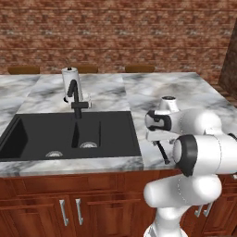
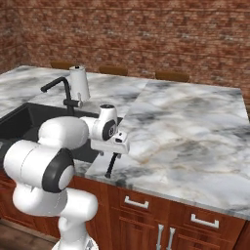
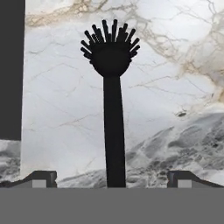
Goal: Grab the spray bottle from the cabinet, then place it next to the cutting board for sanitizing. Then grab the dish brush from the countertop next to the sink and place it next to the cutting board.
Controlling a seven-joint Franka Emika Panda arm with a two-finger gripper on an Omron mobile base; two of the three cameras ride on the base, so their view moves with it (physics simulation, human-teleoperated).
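Observation:
The dish brush (image 3: 113, 109) is slim and black and lies flat on the marble countertop (image 2: 195, 132), just right of the sink. Its round bristled head points away from me in the hand view. The thin handle runs back between my two fingertips. My gripper (image 3: 113, 178) is open and hangs directly above the handle, with one fingertip on each side and clear of it. From the base cameras the brush (image 1: 163, 152) (image 2: 112, 166) shows beneath the white hand, near the counter's front edge. The spray bottle and the cutting board are out of view.
A black double sink (image 1: 28, 139) with a black faucet (image 1: 75, 99) lies left of the brush. A white canister (image 1: 71, 81) stands behind the faucet. Open marble stretches to the right (image 2: 195, 112). Brown chair backs (image 1: 139, 68) line the counter's far side before a brick wall.

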